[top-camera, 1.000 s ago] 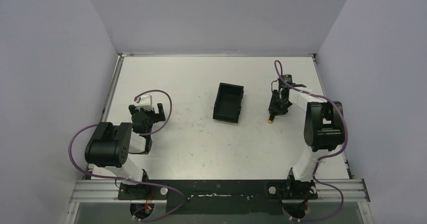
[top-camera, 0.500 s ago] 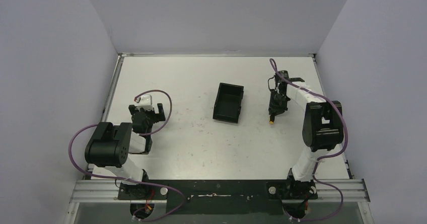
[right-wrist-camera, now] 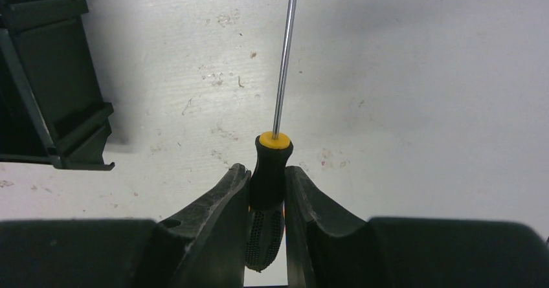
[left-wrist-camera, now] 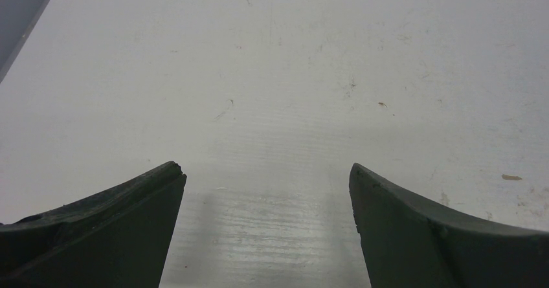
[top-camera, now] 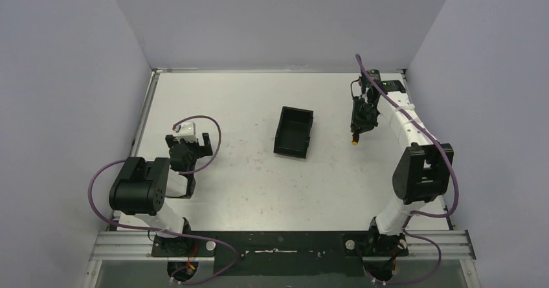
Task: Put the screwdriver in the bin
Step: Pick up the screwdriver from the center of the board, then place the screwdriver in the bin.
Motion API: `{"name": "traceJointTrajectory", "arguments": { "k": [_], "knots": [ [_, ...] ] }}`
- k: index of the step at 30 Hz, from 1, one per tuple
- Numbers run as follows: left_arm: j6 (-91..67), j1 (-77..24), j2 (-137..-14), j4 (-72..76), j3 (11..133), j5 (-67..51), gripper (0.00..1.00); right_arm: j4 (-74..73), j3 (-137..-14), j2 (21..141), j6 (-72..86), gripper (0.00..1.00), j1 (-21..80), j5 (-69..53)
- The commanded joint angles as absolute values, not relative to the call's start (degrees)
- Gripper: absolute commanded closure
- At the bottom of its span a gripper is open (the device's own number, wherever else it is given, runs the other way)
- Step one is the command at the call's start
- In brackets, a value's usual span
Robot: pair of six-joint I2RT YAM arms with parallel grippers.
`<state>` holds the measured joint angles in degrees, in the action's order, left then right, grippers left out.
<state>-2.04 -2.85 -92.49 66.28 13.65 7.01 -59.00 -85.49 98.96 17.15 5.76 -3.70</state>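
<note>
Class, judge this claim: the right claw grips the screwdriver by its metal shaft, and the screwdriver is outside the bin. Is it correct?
Not quite. The right claw grips the screwdriver by its black handle, not its metal shaft; the shaft sticks out bare beyond the claw. The right wrist view shows this. The screwdriver is indeed outside the bin.

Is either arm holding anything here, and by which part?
The right end effector grips the slim screwdriver with a black and orange-yellow handle by that handle, shaft pointing ahead. The left end effector is open and holds nothing.
</note>
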Motion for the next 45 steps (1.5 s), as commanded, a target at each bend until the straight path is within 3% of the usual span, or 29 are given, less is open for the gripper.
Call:
{"name": "traceJointTrajectory", "arguments": {
  "k": [1, 16, 45],
  "knots": [
    [-1.85, -2.81, -92.30, 69.84, 14.33, 7.04, 0.03, -64.76, -90.31, 95.20, 17.53, 1.00, 6.11, -2.15],
    [-1.88, -2.81, -92.31, 69.76, 14.41, 7.03, 0.03, -70.31, -100.22, 94.66, 20.25, 1.00, 6.77, -1.27],
    [-1.76, -2.82, -92.33, 69.61, 14.41, 7.12, 0.03, -64.06, -120.61, 109.98, 31.68, 1.00, 28.54, -1.50]
  ]
}}
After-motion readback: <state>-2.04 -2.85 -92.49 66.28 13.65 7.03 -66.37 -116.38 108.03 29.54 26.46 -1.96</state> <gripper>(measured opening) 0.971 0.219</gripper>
